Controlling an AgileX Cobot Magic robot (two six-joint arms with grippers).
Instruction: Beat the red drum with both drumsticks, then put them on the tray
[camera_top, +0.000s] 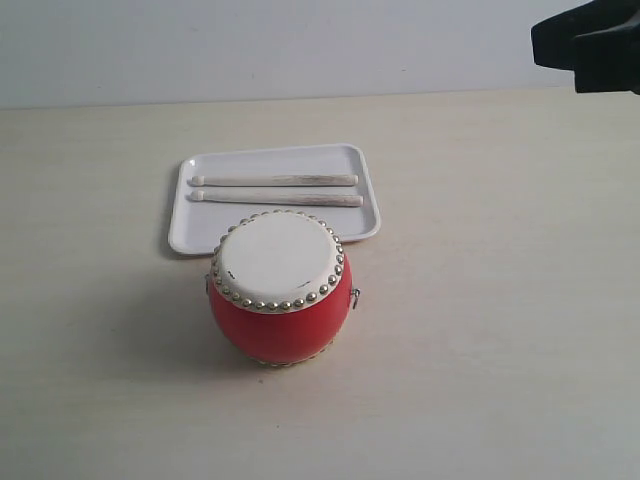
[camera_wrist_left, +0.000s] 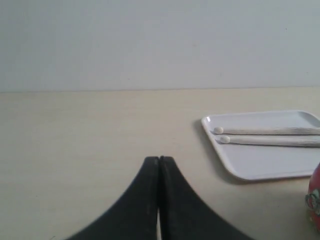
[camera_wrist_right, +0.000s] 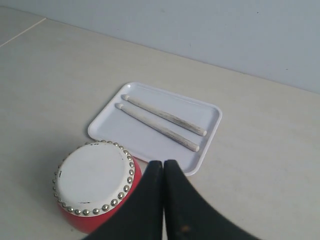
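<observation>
The red drum (camera_top: 280, 290) stands upright on the table, cream skin up, just in front of the white tray (camera_top: 200, 235). Two pale drumsticks (camera_top: 275, 181) lie side by side on that tray, rounded tips to the left. In the right wrist view the drum (camera_wrist_right: 95, 182), the tray (camera_wrist_right: 150, 145) and the drumsticks (camera_wrist_right: 162, 116) show beyond my right gripper (camera_wrist_right: 163, 162), which is shut and empty. My left gripper (camera_wrist_left: 159, 159) is shut and empty, off to the side of the tray (camera_wrist_left: 250, 162) and drumsticks (camera_wrist_left: 265, 131). A black arm part (camera_top: 590, 45) shows at the exterior view's top right.
The pale tabletop (camera_top: 500, 350) runs back to a plain light wall (camera_top: 300, 50). Only a sliver of the drum (camera_wrist_left: 315, 195) enters the left wrist view.
</observation>
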